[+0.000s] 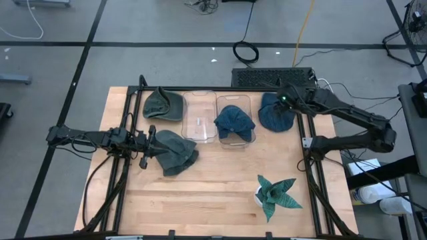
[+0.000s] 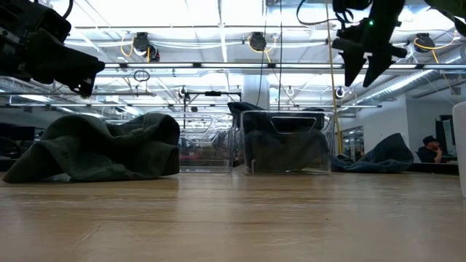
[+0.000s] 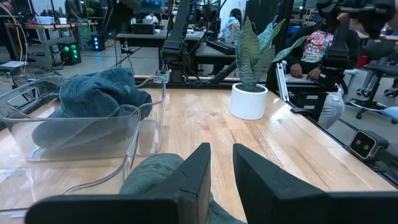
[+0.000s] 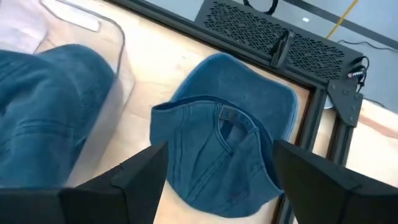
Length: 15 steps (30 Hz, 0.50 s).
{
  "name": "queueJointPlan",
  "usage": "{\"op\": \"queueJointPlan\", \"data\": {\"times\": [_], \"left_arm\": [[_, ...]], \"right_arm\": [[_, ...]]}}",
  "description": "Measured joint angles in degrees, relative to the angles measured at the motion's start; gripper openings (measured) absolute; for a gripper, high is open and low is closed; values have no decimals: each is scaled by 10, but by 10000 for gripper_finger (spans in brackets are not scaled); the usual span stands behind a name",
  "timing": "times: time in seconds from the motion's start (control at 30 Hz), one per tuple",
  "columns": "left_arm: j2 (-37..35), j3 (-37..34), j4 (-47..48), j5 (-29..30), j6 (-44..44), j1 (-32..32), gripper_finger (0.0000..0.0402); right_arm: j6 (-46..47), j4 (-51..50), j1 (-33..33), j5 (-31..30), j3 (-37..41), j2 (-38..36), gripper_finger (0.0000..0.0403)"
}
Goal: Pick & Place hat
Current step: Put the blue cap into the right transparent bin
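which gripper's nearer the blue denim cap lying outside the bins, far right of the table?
Right. The right gripper hangs open just above the blue denim cap. The left gripper is across the table at the dark green cap, fingers narrowly apart.

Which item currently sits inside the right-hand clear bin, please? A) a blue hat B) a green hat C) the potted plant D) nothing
A: in the high view a blue hat fills the right-hand clear bin, while the left clear bin beside it holds no hat.
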<state>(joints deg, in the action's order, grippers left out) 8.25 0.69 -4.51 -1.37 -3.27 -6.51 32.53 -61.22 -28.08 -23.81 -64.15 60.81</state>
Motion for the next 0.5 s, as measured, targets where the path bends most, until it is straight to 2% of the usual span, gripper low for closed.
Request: {"op": "queueJointPlan", "data": {"times": [0.23, 0.5], "left_arm": [[0, 0, 0, 0, 0, 0, 77], [0, 0, 0, 0, 0, 0, 77]], "right_arm": [[33, 6, -31, 0, 78, -44, 274], [129, -42, -31, 25, 148, -95, 274]]}}
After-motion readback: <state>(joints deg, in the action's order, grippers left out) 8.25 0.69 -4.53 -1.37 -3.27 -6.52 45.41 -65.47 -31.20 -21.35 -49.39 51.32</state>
